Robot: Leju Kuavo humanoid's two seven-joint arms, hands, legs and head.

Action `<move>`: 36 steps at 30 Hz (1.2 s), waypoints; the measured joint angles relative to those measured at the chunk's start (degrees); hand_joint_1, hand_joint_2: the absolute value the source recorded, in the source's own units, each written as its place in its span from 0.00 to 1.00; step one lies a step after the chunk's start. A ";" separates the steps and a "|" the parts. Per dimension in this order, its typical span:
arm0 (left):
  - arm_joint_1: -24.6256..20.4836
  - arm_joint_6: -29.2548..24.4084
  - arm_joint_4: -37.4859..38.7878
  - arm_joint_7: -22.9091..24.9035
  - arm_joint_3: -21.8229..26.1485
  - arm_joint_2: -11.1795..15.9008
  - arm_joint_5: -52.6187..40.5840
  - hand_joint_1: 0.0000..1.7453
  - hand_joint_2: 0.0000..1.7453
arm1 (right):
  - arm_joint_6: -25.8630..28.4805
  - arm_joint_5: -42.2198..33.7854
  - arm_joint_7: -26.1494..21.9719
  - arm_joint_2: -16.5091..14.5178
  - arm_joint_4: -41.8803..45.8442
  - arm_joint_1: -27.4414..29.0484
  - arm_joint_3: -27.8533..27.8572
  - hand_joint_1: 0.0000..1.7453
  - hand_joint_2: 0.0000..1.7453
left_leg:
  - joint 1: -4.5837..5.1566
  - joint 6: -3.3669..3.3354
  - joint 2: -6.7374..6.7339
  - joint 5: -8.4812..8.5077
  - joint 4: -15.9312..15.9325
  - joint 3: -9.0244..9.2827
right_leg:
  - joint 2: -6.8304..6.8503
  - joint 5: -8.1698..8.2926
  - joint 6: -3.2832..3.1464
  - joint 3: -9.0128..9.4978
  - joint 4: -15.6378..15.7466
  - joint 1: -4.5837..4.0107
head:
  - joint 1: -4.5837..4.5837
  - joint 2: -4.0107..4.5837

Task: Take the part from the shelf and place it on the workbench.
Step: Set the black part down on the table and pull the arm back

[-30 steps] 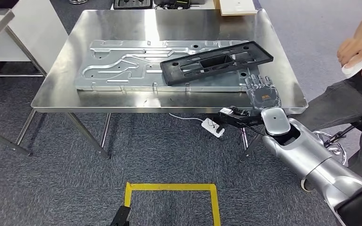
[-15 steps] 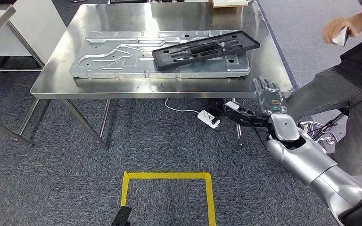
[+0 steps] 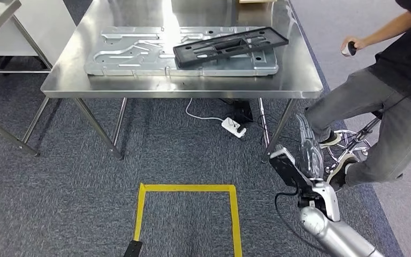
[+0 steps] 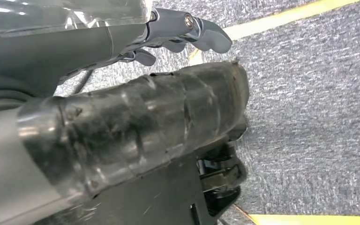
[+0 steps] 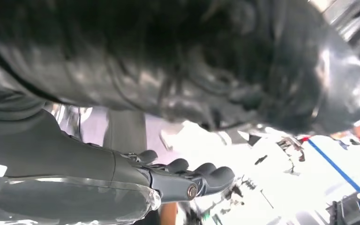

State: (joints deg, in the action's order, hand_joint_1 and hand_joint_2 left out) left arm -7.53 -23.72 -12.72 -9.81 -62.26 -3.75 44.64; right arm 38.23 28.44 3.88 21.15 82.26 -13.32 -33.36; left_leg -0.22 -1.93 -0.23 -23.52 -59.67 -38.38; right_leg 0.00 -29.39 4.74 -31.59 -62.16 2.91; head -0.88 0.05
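Black part (image 3: 230, 46) (unlabelled) — on workbench (image 3: 192, 85)

no readable text, labels, brands or numbers on anything in view

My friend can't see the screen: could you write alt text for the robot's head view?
A black plastic frame lies atop a grey stamped metal panel on a steel workbench. Below it, over grey carpet, the robot's right hand is empty, fingers extended. A seated person is at the right, and yellow floor tape marks a square.
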 joint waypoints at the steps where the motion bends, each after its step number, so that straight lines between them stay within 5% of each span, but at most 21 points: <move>1: 0.19 -0.15 0.00 -0.05 0.14 0.04 0.22 0.00 0.00 | 0.03 -2.07 -2.89 -0.91 0.49 1.98 1.18 0.00 0.00 | 0.06 0.44 0.04 0.23 -0.59 -0.57 | -0.05 -0.91 -0.41 0.68 1.30 -0.20 | -0.06 0.00; 4: 1.05 -0.50 0.01 0.03 0.72 0.09 0.94 0.00 0.00 | 0.06 -7.35 -10.28 -3.50 0.55 7.30 4.05 0.00 0.00 | -0.08 1.36 0.15 0.10 -1.13 -1.26 | 0.18 -0.23 -2.35 -0.44 1.07 -0.21 | 0.10 0.00; 6: 1.48 -0.73 0.02 0.28 0.92 0.13 1.29 0.00 0.00 | 0.05 -10.16 -14.78 -5.27 -0.60 10.05 5.94 0.00 0.00 | -0.28 1.98 0.11 -4.26 -4.36 -2.38 | 0.38 0.87 -3.55 -1.71 1.11 -0.05 | 0.35 0.01; 8: 1.62 -0.96 0.02 0.57 1.00 0.13 1.56 0.00 0.00 | 0.04 -12.07 -17.65 -6.96 -2.60 12.10 7.72 0.00 0.00 | -0.35 2.42 0.11 -9.96 -10.98 -3.69 | 0.45 2.14 -4.12 -3.35 1.11 -0.19 | 0.60 0.01; 9: 1.61 -1.09 0.02 0.73 1.08 0.13 1.72 0.00 0.00 | 0.04 -13.06 -18.88 -7.76 -3.97 12.80 8.56 0.00 0.00 | -0.36 2.48 0.11 -11.37 -13.96 -3.85 | 0.45 2.81 -4.20 -4.27 1.10 -0.29 | 0.62 0.00; 11: 1.59 -1.38 0.02 1.16 1.26 0.13 2.17 0.00 0.00 | 0.04 -15.80 -22.20 -9.50 -8.06 13.79 10.66 0.00 0.00 | -0.34 2.23 0.14 -10.17 -15.74 -1.92 | 0.46 4.16 -4.21 -6.05 1.09 -0.50 | 0.63 -0.01; 13: 1.49 -1.62 0.02 1.54 1.38 0.15 2.62 0.00 0.00 | 0.02 -18.37 -25.63 -11.47 -13.23 14.64 13.18 0.00 0.00 | -0.13 1.33 0.23 -7.50 -10.61 3.72 | 0.45 5.52 -4.09 -7.56 1.09 -0.64 | 0.62 0.00; 16: 1.09 -1.88 0.02 2.30 1.48 0.26 3.07 0.00 0.00 | -0.21 -22.06 -27.75 -13.57 -20.09 14.92 14.95 0.00 0.00 | 0.64 0.10 0.47 -9.31 1.57 12.45 | 0.39 7.67 -3.34 -8.39 1.82 -0.60 | 0.64 -0.01; 19: 1.00 -2.20 0.02 3.25 1.69 0.31 3.36 0.00 0.00 | -1.20 -29.14 -29.80 -15.26 -29.39 14.47 15.30 0.00 0.00 | 0.83 -0.41 0.45 -8.09 4.50 12.76 | 0.38 9.31 -2.24 -8.12 3.63 -0.54 | 0.76 0.00; 21: 1.17 -2.37 0.02 3.58 1.80 0.32 3.49 0.00 0.00 | -2.21 -32.91 -30.72 -16.22 -35.20 14.44 15.59 0.00 0.00 | 0.69 -0.99 0.22 -6.06 5.28 11.56 | 0.28 5.60 -2.02 -8.85 1.89 -0.67 | 0.55 0.01; 23: 1.32 -2.47 0.02 3.68 1.83 0.32 3.55 0.00 0.00 | -3.03 -34.53 -30.95 -16.95 -39.96 14.08 15.89 0.00 0.00 | 0.84 -1.54 -0.02 -4.53 5.00 9.54 | 0.19 -1.14 -2.12 -10.16 -4.52 -0.91 | 0.43 0.01; 24: 1.34 -2.49 0.02 3.71 1.83 0.32 3.56 0.00 0.00 | -3.45 -34.98 -30.75 -17.31 -42.22 13.69 16.05 0.00 0.00 | 0.97 -1.70 -0.14 -3.93 4.68 8.34 | 0.16 -3.06 -2.11 -10.64 -8.35 -1.08 | 0.39 0.01; 25: 1.32 -2.51 0.02 3.74 1.83 0.32 3.55 0.00 0.00 | -3.95 -35.48 -30.19 -17.72 -44.37 13.28 16.18 0.00 0.00 | 1.08 -1.73 -0.21 -3.36 4.31 7.07 | 0.14 -3.02 -2.07 -10.71 -11.48 -1.21 | 0.38 0.01; 27: 1.33 -2.67 0.02 3.87 1.83 0.34 3.49 0.00 0.00 | -5.47 -37.00 -27.90 -18.50 -48.34 12.58 16.39 0.00 0.00 | 1.17 -1.54 -0.30 -2.37 3.36 4.50 | 0.14 1.06 -2.05 -8.92 -13.43 -1.29 | 0.38 0.01; 28: 1.35 -2.80 0.02 4.00 1.83 0.35 3.45 0.00 0.00 | -6.41 -38.01 -26.40 -18.88 -50.07 12.33 16.48 0.00 0.00 | 1.17 -1.33 -0.31 -1.93 2.64 3.32 | 0.14 2.68 -2.10 -6.66 -11.73 -1.27 | 0.38 0.00; 29: 1.38 -2.93 0.02 4.20 1.83 0.36 3.40 0.00 0.00 | -7.41 -39.01 -24.89 -19.21 -51.59 12.08 16.58 0.00 0.00 | 1.26 -1.10 -0.31 -1.65 1.81 2.25 | 0.15 2.50 -2.18 -3.44 -8.13 -1.36 | 0.33 0.01; 30: 1.40 -3.02 0.02 4.42 1.83 0.37 3.34 0.00 0.00 | -8.31 -39.90 -23.55 -19.54 -52.95 11.73 16.71 0.00 0.25 | 1.35 -0.83 -0.33 -1.45 0.95 1.41 | 0.15 0.75 -2.42 -0.16 -3.70 -1.43 | 0.28 0.00; 32: 1.37 -3.11 0.02 4.89 1.83 0.40 3.25 0.00 0.00 | -9.59 -40.88 -21.22 -20.20 -55.51 10.88 17.04 0.00 0.25 | 1.48 -0.33 -0.42 -0.91 -0.15 0.52 | 0.07 -2.75 -3.14 3.57 2.34 -1.67 | 0.27 0.00; 33: 1.35 -3.15 0.03 5.19 1.83 0.45 3.19 0.00 0.25 | -9.98 -41.06 -19.64 -20.60 -56.89 10.53 17.23 0.00 0.25 | 1.42 -0.08 -0.46 -0.56 -0.37 0.32 | 0.08 -3.20 -3.67 3.73 3.19 -1.64 | 0.29 0.00; 34: 1.34 -3.19 0.03 5.59 1.83 0.50 3.09 0.00 0.50 | -10.26 -41.13 -17.56 -20.97 -58.20 10.31 17.38 0.00 0.00 | 1.31 0.21 -0.41 -0.52 -0.58 0.10 | 0.15 -2.80 -4.14 3.39 3.03 -1.59 | 0.27 0.00; 36: 1.49 -3.32 0.04 6.76 1.83 0.57 2.80 0.00 1.00 | -11.09 -41.23 -12.23 -21.53 -60.25 10.18 17.59 0.00 0.00 | 1.02 1.05 -0.24 -2.87 -2.73 -0.84 | 0.44 -2.05 -4.95 2.86 3.08 -1.38 | 0.46 0.01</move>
State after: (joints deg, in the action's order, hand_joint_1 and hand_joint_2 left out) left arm -6.05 -27.03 -12.68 -3.05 -60.43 -3.19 47.44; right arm 27.14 -12.79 -8.35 -0.38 22.01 -3.13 -15.76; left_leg 0.80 -0.88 -0.47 -26.39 -62.40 -39.22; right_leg 0.45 -31.43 -0.21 -28.72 -59.07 1.53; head -0.42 0.06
